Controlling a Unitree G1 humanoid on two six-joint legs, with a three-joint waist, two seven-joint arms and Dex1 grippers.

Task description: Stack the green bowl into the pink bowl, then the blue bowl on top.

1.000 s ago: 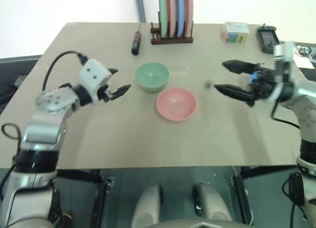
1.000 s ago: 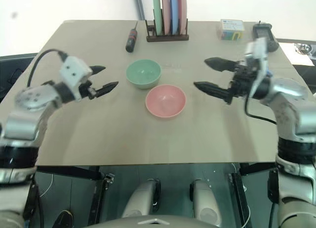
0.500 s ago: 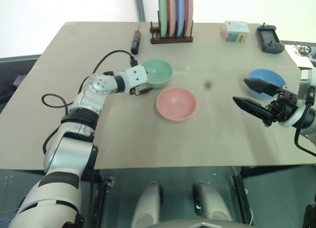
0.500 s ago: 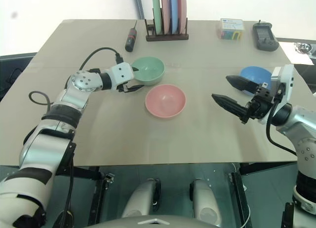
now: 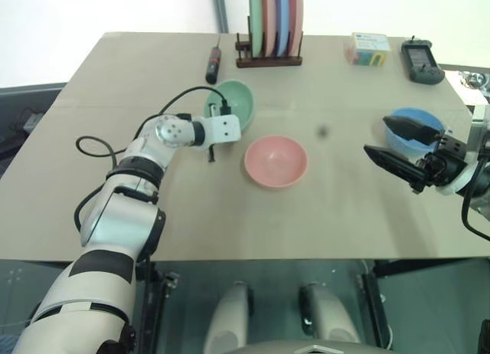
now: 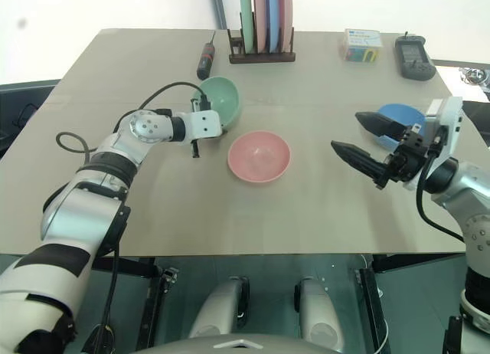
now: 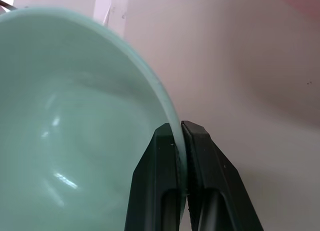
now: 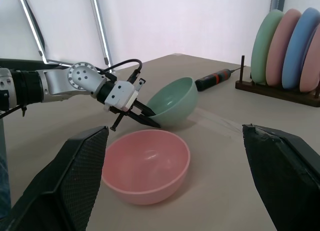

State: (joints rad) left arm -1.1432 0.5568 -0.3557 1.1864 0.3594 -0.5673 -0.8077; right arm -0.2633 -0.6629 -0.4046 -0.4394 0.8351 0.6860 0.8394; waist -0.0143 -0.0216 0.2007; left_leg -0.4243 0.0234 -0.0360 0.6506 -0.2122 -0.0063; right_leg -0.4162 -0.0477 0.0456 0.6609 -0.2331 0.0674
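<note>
Left gripper [image 7: 181, 141] reached forward, pinching the tilted rim of the smooth green bowl [image 5: 233, 103]. Right gripper [image 5: 396, 143] hovered level, fingers spread wide, holding nothing.

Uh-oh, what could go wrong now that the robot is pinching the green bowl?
1. The left gripper holds the green bowl only by a thin bit of rim, and the bowl is tipped up, so it might slip out.
2. The pink bowl sits close beside it, so a swinging green bowl might bump it.
3. The right gripper, jaws open, hovers by the blue bowl and might nudge it.
</note>
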